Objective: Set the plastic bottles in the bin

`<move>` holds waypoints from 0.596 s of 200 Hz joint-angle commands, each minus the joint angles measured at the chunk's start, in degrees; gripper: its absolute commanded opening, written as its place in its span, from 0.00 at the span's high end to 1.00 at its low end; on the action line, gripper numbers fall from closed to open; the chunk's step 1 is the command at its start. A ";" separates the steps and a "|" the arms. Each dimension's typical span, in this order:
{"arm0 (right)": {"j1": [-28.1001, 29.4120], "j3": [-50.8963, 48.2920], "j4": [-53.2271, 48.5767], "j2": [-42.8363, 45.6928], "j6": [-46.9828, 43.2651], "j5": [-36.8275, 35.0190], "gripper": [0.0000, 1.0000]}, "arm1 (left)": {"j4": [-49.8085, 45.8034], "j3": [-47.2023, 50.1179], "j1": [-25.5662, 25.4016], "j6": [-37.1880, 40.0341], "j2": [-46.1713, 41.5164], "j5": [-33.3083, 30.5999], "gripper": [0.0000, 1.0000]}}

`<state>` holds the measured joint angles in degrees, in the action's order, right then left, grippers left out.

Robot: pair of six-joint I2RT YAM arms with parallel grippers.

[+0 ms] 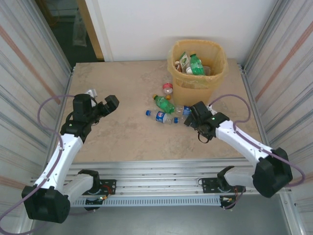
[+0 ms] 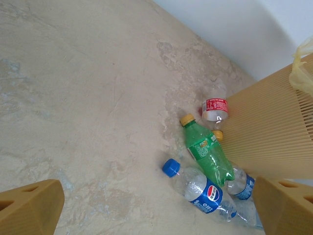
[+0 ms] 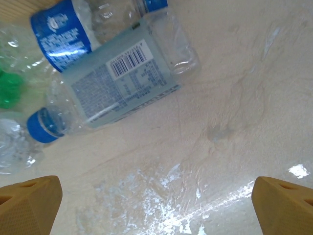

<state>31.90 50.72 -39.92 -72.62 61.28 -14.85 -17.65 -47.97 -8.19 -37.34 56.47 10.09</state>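
The yellow-beige lattice bin [image 1: 195, 87] with its orange liner stands at the back right and holds several bottles, one of them green [image 1: 195, 64]. In front of it on the table lie a green bottle [image 1: 164, 103], a clear blue-labelled bottle [image 1: 160, 116] and a red-labelled one [image 1: 167, 88]. My left gripper [image 1: 101, 99] is open at the left, well away from them; its wrist view shows the green bottle [image 2: 205, 152], the blue-capped bottle [image 2: 200, 188] and the bin [image 2: 274, 132]. My right gripper [image 1: 192, 115] is open just right of the pile, near a pale-labelled clear bottle [image 3: 117, 83].
Striped curtains close in both sides of the table [image 1: 127, 132]. A metal rail runs along its near edge. Another blue-labelled clear bottle [image 3: 63, 27] lies behind the pale-labelled one, against the bin's foot.
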 commanded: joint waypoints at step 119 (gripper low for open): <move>-0.79 4.90 9.51 -12.71 4.65 -1.49 0.02 | 1.24 1.20 0.67 0.93 0.42 0.11 0.01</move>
<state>31.88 53.63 -31.53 -83.29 64.29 -15.38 -17.23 -47.35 -8.19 -37.32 57.01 10.07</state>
